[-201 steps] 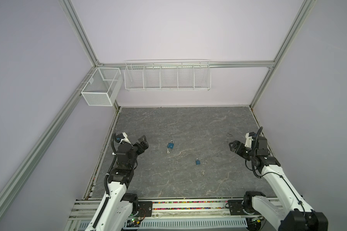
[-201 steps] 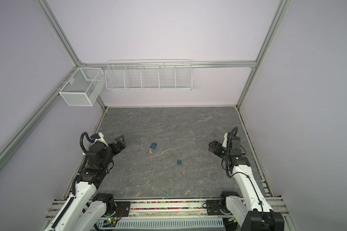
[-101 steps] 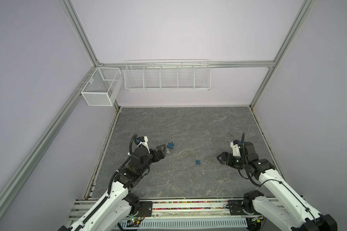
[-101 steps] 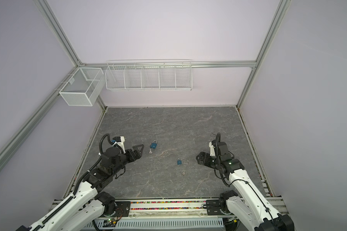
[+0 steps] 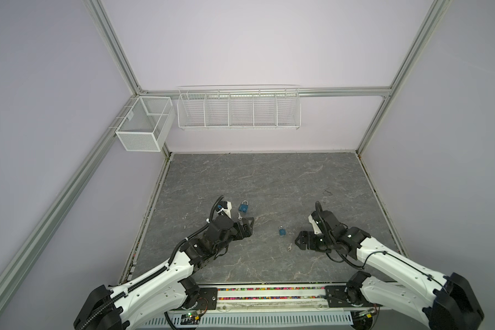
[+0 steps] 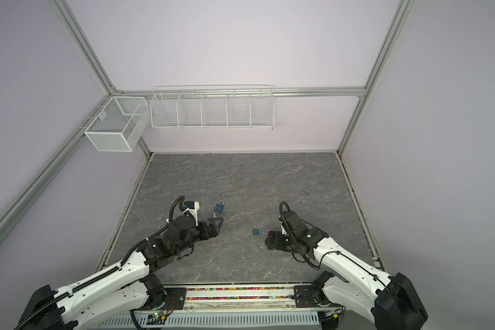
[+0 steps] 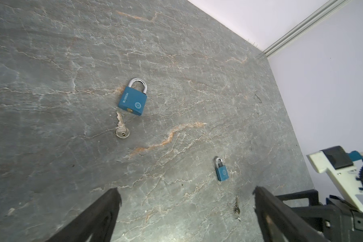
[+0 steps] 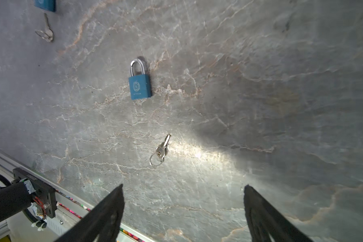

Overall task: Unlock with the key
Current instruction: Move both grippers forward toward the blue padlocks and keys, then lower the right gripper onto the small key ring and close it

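**Approach phase.** Both arms have swung inward over the surface (image 5: 269, 177). The left gripper (image 7: 187, 189), jaws released and empty, nears the large padlock (image 7: 132, 100) and large key (image 7: 122, 127). The right gripper (image 8: 183, 186), likewise released, faces the small padlock (image 8: 139, 84) and small key (image 8: 162, 146). A key pickup looks imminent.

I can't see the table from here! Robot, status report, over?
Left gripper open, empty, near large blue metal padlock and large silver key. Right gripper open, empty, near small blue padlock and small silver key. Both padlocks shut, keys out. Nothing in the way, over.
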Controlling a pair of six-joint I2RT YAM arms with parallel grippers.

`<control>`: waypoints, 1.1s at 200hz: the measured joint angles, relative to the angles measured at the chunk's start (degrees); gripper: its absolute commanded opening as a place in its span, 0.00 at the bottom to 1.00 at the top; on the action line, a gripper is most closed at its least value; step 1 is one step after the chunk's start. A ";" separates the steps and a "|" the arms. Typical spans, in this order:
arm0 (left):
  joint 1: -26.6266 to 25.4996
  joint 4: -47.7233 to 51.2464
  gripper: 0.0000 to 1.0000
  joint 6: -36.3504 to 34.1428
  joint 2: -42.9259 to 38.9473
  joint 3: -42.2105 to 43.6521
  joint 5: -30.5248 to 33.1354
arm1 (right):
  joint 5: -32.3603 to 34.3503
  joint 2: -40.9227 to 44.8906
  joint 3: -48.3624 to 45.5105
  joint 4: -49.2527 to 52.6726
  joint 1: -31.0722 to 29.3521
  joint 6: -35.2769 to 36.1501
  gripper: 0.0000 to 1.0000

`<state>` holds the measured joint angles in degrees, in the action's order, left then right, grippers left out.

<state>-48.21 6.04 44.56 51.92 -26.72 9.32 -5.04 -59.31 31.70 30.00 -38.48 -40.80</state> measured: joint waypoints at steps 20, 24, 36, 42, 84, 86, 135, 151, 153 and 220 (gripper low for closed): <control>-0.90 -0.90 0.99 0.59 1.09 0.00 0.13 | 1.86 -1.86 0.02 -0.57 -3.21 -1.01 0.77; -1.05 -1.09 0.99 0.74 1.38 0.00 0.11 | 2.29 -2.43 0.07 -0.66 -4.04 -1.09 0.76; -1.33 -1.33 0.99 0.94 1.88 0.00 0.11 | 3.54 -3.63 0.26 -0.79 -5.70 -1.68 0.73; -1.38 -1.46 0.99 1.07 2.01 0.00 0.13 | 4.11 -4.35 0.50 -0.79 -6.60 -1.88 0.71; -1.79 -2.34 0.99 1.57 2.19 0.00 0.50 | 9.60 -9.99 4.26 -0.68 -12.87 -2.54 0.62; -1.84 -2.38 0.99 1.62 2.21 0.00 0.50 | 9.97 -10.34 4.57 -0.66 -13.22 -2.64 0.62; -2.25 -2.78 0.99 1.97 2.75 0.00 0.48 | 14.91 -17.53 9.29 -0.35 -18.23 -2.69 0.51; -2.51 -2.86 0.99 2.01 3.13 0.00 0.48 | 15.76 -18.91 9.81 -0.20 -18.88 -2.64 0.48; -2.51 -2.93 0.99 2.03 3.17 0.00 0.48 | 15.87 -19.21 9.97 -0.11 -19.02 -2.60 0.48; -2.86 -3.65 0.99 2.36 3.98 0.00 0.48 | 17.79 -24.39 11.87 0.68 -21.07 -2.10 0.38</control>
<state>-51.07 2.39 46.92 55.90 -26.72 9.80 12.75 -83.70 43.57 30.68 -59.55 -42.89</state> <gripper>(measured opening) 0.991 0.400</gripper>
